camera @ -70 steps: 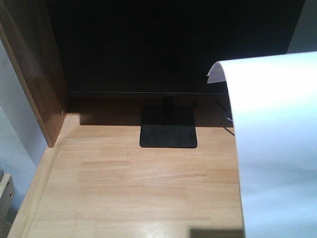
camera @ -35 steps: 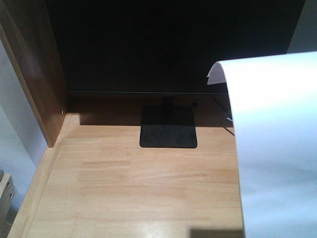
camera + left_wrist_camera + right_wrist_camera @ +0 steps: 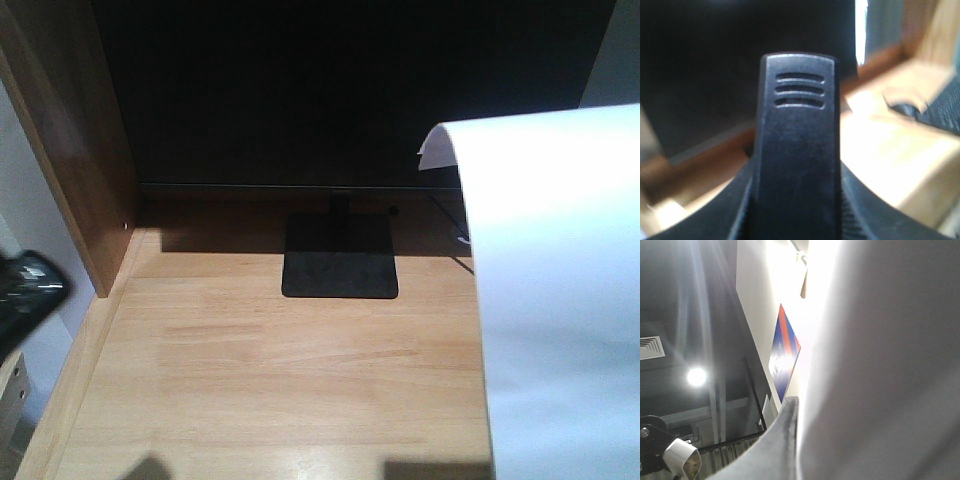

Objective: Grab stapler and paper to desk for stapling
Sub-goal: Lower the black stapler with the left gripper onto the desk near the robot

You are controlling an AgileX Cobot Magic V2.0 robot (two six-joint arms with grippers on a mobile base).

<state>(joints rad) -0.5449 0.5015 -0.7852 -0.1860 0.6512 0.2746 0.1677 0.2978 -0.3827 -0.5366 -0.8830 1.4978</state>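
Observation:
The black stapler [image 3: 797, 150] fills the middle of the left wrist view, its ribbed end pointing up. My left gripper [image 3: 797, 222] is shut on it, one finger [image 3: 725, 210] on each side. In the front view a blurred black shape [image 3: 25, 290] shows at the left edge, beside the desk [image 3: 270, 370]. The white paper [image 3: 560, 300] hangs curved over the desk's right side. In the right wrist view the paper [image 3: 880, 390] covers the right half. My right gripper [image 3: 800, 412] is shut on it, with only one finger [image 3: 782, 440] showing.
A large black monitor [image 3: 340, 90] stands at the back of the desk on a square stand [image 3: 340, 265]. A dark brown side panel [image 3: 70, 150] walls the left. The left wrist view shows a dark keyboard-like thing [image 3: 942, 107] on light wood at the right.
A blurred black shape has come into the front view at the left edge, and a small shadow has appeared on the desk's near edge. The paper has not moved.

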